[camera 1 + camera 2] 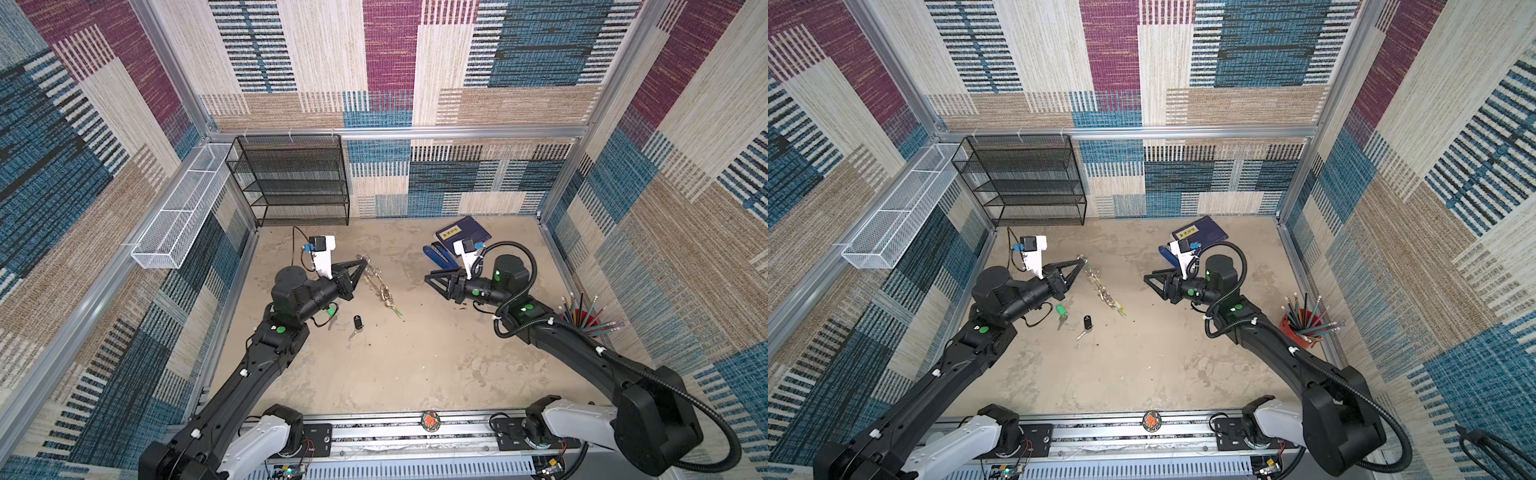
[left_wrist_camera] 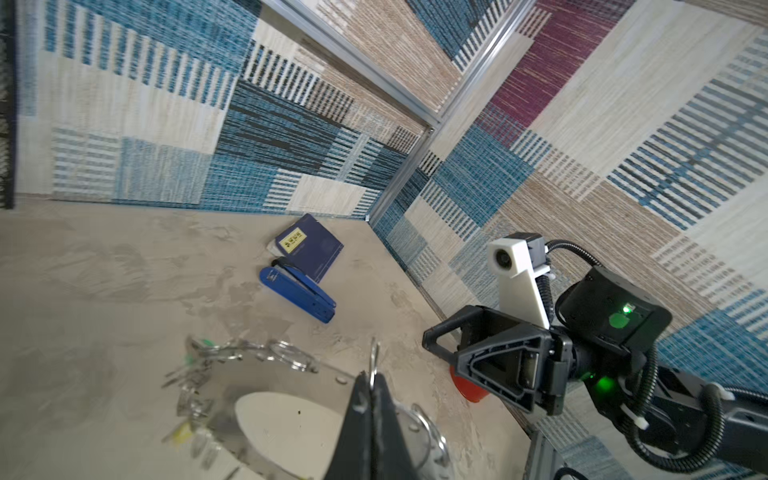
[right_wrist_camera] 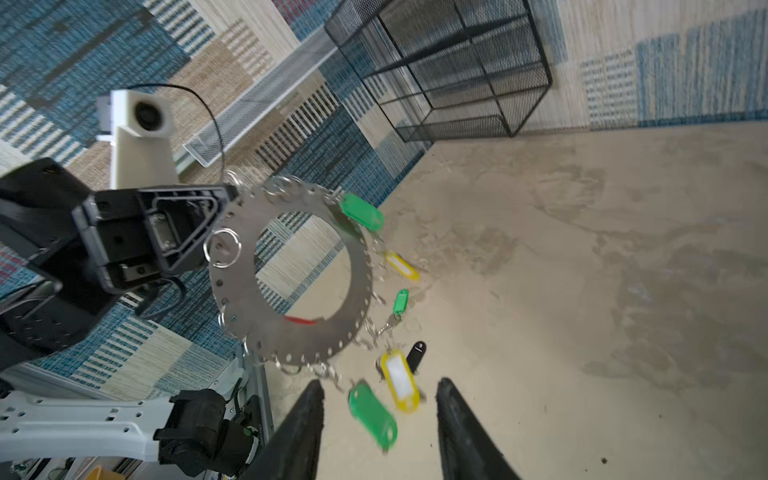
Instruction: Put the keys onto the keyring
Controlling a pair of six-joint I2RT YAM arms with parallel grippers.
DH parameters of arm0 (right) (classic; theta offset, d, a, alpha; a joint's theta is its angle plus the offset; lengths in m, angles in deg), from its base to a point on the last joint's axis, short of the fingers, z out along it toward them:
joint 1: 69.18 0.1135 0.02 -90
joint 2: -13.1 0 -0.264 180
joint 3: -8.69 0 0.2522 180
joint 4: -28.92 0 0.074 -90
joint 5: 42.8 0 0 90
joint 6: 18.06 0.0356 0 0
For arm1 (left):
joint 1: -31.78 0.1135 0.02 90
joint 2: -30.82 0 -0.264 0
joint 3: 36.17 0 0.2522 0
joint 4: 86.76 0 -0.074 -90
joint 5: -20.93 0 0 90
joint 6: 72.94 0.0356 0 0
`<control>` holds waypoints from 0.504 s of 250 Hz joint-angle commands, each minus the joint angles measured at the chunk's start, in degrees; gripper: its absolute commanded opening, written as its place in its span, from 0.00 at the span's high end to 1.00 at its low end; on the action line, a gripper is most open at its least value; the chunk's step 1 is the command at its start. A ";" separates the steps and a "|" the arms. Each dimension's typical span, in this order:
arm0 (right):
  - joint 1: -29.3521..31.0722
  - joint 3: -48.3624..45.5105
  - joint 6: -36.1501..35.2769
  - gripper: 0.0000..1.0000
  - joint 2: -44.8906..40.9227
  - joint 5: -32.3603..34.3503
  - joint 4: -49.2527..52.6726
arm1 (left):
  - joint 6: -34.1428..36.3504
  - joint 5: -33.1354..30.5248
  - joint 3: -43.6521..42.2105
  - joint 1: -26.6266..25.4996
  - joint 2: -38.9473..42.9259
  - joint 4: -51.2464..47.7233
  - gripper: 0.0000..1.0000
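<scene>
Over the table's left middle: the keyring (image 1: 380, 286) (image 1: 1104, 291) (image 3: 232, 286) is held up in the air. It shows edge-on in both top views. The right wrist view shows its flat grey face, with a wide hole in the middle and small split rings round the rim.
Left gripper (image 1: 365, 259) (image 1: 1082, 259) (image 2: 372, 376): clamped tight on the keyring's rim, at the end toward the back wall. In the left wrist view a split ring sticks out between the closed fingertips.
Tags: green, yellow and one red hang from the rim. The lower ones are blurred, so I cannot tell whether any touches the table (image 1: 415, 353).
Right gripper (image 1: 430, 279) (image 1: 1147, 279) (image 3: 377, 384): jaws apart and holding nothing. It points at the keyring from the right and is clear of it.
Green key (image 1: 1061, 312): flat on the table, just beside the left arm and nearer the front than the keyring.
Black key (image 1: 357, 322) (image 1: 1087, 322): flat on the table just right of the green key. It is not on the keyring.
Back left: a black mesh shelf (image 1: 291, 178) stands against the back wall. A white basket (image 1: 178, 220) is fixed to the left wall.
Back right: a blue book (image 1: 471, 232) lies there with a blue stapler (image 1: 438, 255) just beside it.
Right edge: a red pencil cup (image 1: 1292, 329) stands full of pencils.
</scene>
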 commanded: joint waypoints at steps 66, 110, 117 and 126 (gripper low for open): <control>13.44 4.21 -13.52 0.59 24.20 5.46 -3.25 | 9.93 -19.07 1.65 3.29 11.70 -26.90 1.00; 15.72 9.66 -19.47 0.64 32.82 3.49 -3.54 | 11.84 -22.47 2.33 3.42 14.71 -33.23 1.00; 15.81 10.48 -20.48 0.64 34.04 3.43 -3.33 | 11.95 -22.40 2.11 3.51 15.20 -33.49 1.00; 15.94 12.06 -21.83 0.65 35.95 3.29 -2.29 | 11.98 -22.43 1.79 3.45 15.83 -33.56 1.00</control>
